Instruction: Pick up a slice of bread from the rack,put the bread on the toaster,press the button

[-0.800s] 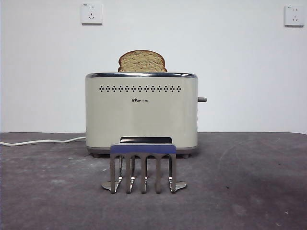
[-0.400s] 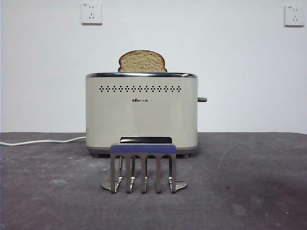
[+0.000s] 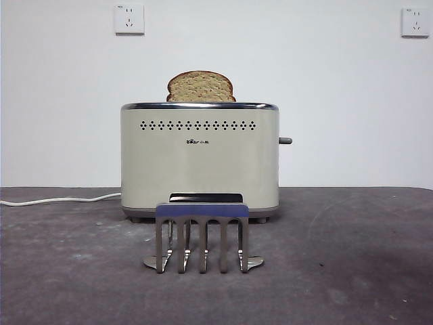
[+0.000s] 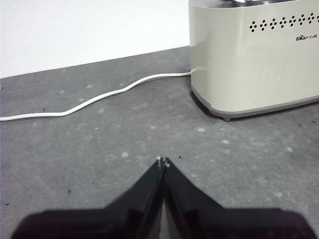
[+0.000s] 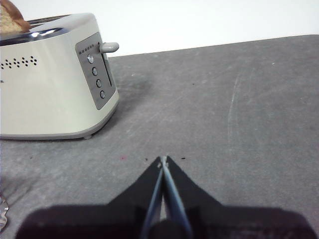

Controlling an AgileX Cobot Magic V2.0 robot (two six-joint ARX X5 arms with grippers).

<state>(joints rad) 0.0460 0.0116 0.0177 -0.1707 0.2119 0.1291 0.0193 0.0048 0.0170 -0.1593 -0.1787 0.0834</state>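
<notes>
The slice of bread [image 3: 200,87] stands in the toaster's [image 3: 199,162] top slot, its domed top sticking out; a corner of it shows in the right wrist view [image 5: 12,20]. The empty rack [image 3: 201,237] stands in front of the toaster. The button [image 3: 285,141] sticks out high on the toaster's right side and shows in the right wrist view [image 5: 110,47] at the top of its slot. My left gripper [image 4: 163,162] is shut and empty, low over the table left of the toaster [image 4: 254,55]. My right gripper [image 5: 163,161] is shut and empty, right of the toaster [image 5: 50,79].
A white power cord [image 3: 61,199] runs left from the toaster across the dark grey table [image 3: 352,271]; it also shows in the left wrist view [image 4: 94,99]. Two wall sockets [image 3: 128,19] sit on the white wall behind. Round control knobs [image 5: 96,77] line the toaster's side panel.
</notes>
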